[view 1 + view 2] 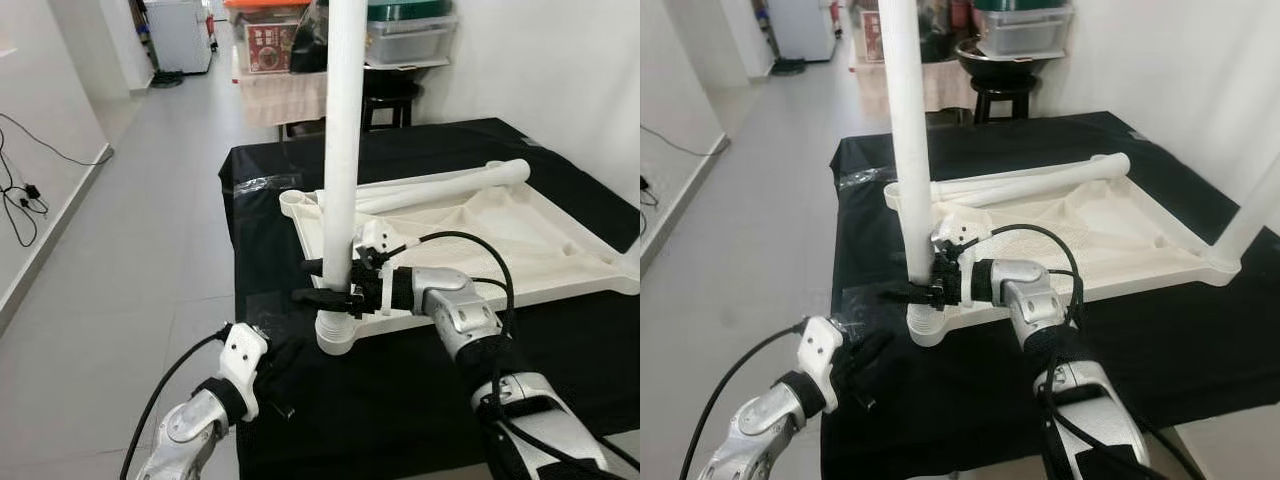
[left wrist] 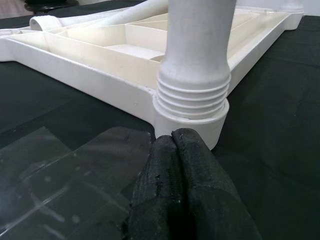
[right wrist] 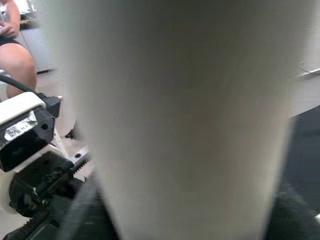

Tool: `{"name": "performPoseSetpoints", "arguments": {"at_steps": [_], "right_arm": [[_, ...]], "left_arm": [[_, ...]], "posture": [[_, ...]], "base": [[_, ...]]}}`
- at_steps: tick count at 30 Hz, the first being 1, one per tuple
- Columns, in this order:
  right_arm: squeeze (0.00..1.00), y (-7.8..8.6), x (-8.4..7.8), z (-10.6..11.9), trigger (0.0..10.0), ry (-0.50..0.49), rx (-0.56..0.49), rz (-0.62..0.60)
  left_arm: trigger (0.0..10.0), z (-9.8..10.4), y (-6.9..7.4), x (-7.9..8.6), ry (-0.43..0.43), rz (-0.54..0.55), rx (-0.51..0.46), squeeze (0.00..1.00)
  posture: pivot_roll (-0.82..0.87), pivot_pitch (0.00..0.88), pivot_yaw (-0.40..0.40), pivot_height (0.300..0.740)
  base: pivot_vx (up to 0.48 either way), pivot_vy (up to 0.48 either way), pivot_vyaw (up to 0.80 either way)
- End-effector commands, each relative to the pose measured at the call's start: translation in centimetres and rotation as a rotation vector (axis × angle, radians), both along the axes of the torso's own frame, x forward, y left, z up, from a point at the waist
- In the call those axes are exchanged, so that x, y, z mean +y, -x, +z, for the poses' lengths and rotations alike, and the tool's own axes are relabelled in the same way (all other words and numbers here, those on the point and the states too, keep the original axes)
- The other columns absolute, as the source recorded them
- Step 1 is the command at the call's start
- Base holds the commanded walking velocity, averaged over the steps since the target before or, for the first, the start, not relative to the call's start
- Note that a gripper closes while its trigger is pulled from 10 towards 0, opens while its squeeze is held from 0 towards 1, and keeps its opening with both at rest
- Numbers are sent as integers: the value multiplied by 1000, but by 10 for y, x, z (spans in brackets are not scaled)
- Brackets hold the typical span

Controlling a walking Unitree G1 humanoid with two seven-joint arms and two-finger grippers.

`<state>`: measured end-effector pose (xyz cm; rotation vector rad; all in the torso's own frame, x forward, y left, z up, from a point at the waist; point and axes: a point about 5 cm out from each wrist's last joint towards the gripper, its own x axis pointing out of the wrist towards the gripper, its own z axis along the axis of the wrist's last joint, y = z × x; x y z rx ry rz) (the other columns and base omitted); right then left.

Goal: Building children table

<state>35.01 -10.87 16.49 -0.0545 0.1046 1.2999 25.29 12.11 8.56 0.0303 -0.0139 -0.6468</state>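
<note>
- One white table leg [image 1: 343,150] stands upright in the near corner socket [image 1: 337,333] of the upturned white tabletop [image 1: 520,245], which lies on the black-covered bench [image 1: 420,400].
- Right tool [image 1: 328,282] clamped around the leg's lower part, just above the socket.
- Left tool [image 2: 185,195]: fingers pressed together, grasping nothing, tips resting on the black cover just beside the socket.
- Another loose leg [image 1: 440,187] lies across the tabletop's far side.
</note>
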Motion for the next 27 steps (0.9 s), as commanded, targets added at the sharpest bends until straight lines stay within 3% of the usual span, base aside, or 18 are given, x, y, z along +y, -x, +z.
{"name": "performPoseSetpoints", "arguments": {"at_steps": [1, 3, 5, 7, 9, 10, 11, 12, 14, 15, 17, 19, 22, 23, 24, 25, 27], "right_arm": [[0, 6, -4, -15, 0, -15, 50, 3], [0, 12, -14, -24, 0, -7, 55, -46], [0, 22, -20, -44, 0, 24, 72, -220], [0, 22, -20, -44, 0, 24, 72, -220], [0, 30, -22, -61, 0, 66, 95, -360], [0, 30, -22, -61, 0, 66, 95, -360], [0, 38, -23, -76, 0, 90, 153, -587], [0, 50, -22, -86, 0, 110, 196, -740], [0, 50, -22, -86, 0, 110, 196, -740], [0, 59, -23, -91, 0, 123, 223, -840], [0, 59, -24, -89, 0, 133, 220, -875], [0, 46, -29, -80, 0, 147, 180, -916], [0, 39, -31, -75, 0, 147, 168, -946], [0, 31, -30, -68, 4941, 128, 155, -967], [0, 31, -30, -68, 4941, 128, 155, -967], [1000, 27, -30, -63, 10000, 110, 142, -936], [1000, 26, -30, -60, 10000, 101, 134, -922]], "left_arm": [[10000, 1, 2, 1, -2, 5, -9, 0], [10000, 1, 5, 1, 1, 7, -11, 0], [10000, 2, 7, 0, -2, 12, -27, 0], [10000, 2, 7, 0, -2, 12, -27, 0], [10000, 4, 11, 1, -7, 13, -39, 0], [10000, 4, 11, 1, -7, 13, -39, 0], [10000, 6, 15, 0, -1, 7, -43, 0], [10000, 8, 21, -1, 21, -9, -40, 0], [10000, 8, 21, -1, 21, -9, -40, 0], [10000, 9, 24, -3, 37, -21, -36, 0], [10000, 9, 29, -5, 63, -38, -22, 0], [10000, 10, 37, -9, 79, -63, -10, 0], [10000, 10, 39, -10, 81, -67, -8, 0], [10000, 10, 41, -9, 83, -55, -6, 0], [10000, 10, 41, -9, 83, -55, -6, 0], [10000, 10, 41, -8, 85, -39, -3, 0], [10000, 10, 41, -8, 87, -28, -1, 0]], "posture": [[-13, 0, -12, 740], [-17, 0, -13, 740], [-25, 0, -17, 740], [-25, 0, -17, 740], [-28, 0, -23, 740], [-28, 0, -23, 740], [-36, 0, -18, 740], [-44, 0, -11, 740], [-44, 0, -11, 740], [-44, 0, -11, 740], [-53, 0, -4, 740], [-48, 0, 1, 740], [-50, 0, 6, 740], [-50, 0, 6, 740], [-50, 0, 6, 740], [-52, 0, 15, 740], [-51, 0, 17, 740]], "base": [[0, 0, 0], [0, 0, 0], [0, 0, 0], [0, 0, 0], [0, 0, 0], [0, 0, 0], [0, 0, 0], [0, 0, 0], [0, 0, 0], [0, 0, 0], [0, 0, 0], [0, 0, 0], [0, 0, 0], [0, 0, 0], [0, 0, 0], [0, 0, 0], [0, 0, 0]]}}
